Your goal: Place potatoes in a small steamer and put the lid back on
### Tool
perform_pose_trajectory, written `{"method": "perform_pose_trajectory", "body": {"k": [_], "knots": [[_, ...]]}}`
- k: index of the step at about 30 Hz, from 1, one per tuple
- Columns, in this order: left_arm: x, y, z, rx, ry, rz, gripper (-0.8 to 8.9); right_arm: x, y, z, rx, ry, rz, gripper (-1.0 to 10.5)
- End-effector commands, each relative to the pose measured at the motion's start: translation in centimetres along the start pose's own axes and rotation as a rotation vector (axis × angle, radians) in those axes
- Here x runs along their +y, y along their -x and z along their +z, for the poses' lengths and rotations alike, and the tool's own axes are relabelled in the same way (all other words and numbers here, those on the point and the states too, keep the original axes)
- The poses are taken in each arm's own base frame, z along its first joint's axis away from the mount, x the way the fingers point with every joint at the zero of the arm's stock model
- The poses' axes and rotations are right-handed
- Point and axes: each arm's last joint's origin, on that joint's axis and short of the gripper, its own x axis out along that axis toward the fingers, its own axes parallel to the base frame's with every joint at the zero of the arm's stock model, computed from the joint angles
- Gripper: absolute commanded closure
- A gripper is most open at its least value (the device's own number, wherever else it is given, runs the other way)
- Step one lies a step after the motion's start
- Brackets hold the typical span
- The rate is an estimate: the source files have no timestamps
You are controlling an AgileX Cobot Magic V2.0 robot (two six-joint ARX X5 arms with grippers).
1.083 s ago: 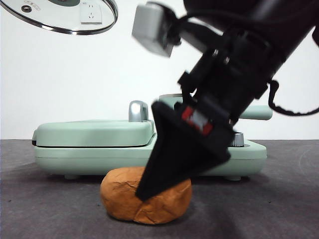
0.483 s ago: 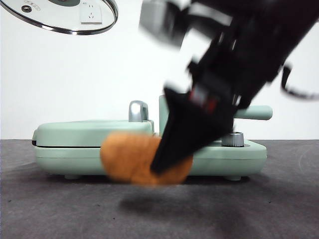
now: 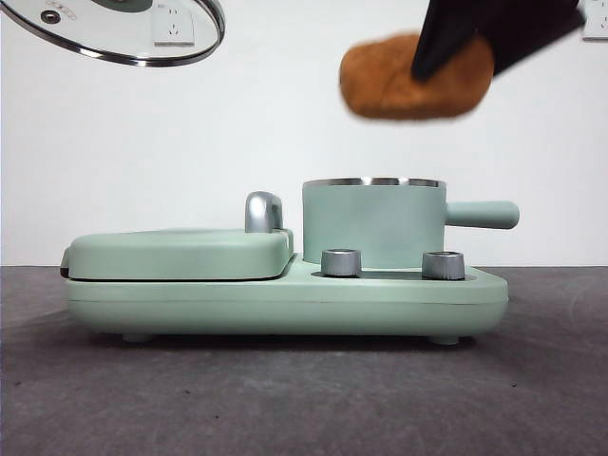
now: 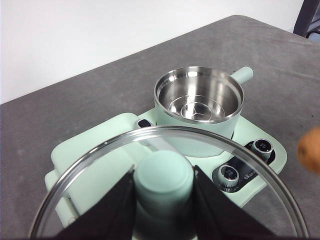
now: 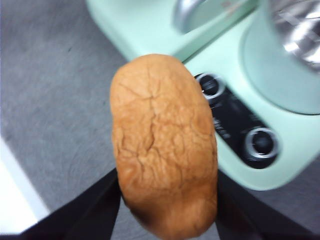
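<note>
While the right gripper (image 5: 165, 200) squeezes the potato (image 3: 416, 78) between its two black jaws, it holds it high in the air, above the small steamer (image 3: 373, 223) and a little toward the side where the pot's stubby handle (image 3: 483, 215) sticks out. The potato is a long, wrinkly, orange-brown lump, and it is narrower than the pot, so I think it has room to go in. A good way is to bring it over the middle of the shiny rim first, then go down slowly, and let go only when it is low inside the pot. If it comes down off to one side, it may bump the rim and roll onto the green base (image 3: 285, 302) or the dark table (image 3: 285, 399). In the right wrist view the two round knobs (image 5: 262, 143) sit to the right of the potato, so it is not over the opening yet. The pot is open, and its steel inside (image 4: 197, 102) has nothing in it. The left gripper (image 4: 163, 210) pinches the green knob of the lid (image 4: 165, 177), holding the glass lid up high, away from the pot. It should wait there until the potato is in.
</note>
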Motion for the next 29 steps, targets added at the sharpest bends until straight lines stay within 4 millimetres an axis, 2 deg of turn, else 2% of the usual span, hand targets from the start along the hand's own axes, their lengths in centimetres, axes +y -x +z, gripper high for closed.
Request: {"method": "perform_pose_trajectory", "body": {"k": [1,6,14,20,29], "knots": [[0.0,0.3,0.8,-0.048,-0.006,0.001,7.99,-0.6,1.4,2.5,-0.048,-0.037,-0.025,7.3],[0.0,0.3,0.8,-0.048,-0.006,0.001,7.99,-3.2,1.7,6.2,-0.073,-0.085,-0.093,7.3],[0.0,0.3,0.8,-0.048,-0.006,0.001,7.99,-7.6,-2.1,10.5,-0.036,-0.092,-0.149,7.3],[0.0,0.3,0.8,-0.048,-0.006,0.001,7.99,-10.0,-5.8,11.7,-0.006,-0.088,-0.165,7.3],[0.0,0.3,0.8,-0.049,-0.004,0.001,7.99,-12.3,-10.6,11.4,0.055,-0.088,-0.186,7.3]]}}
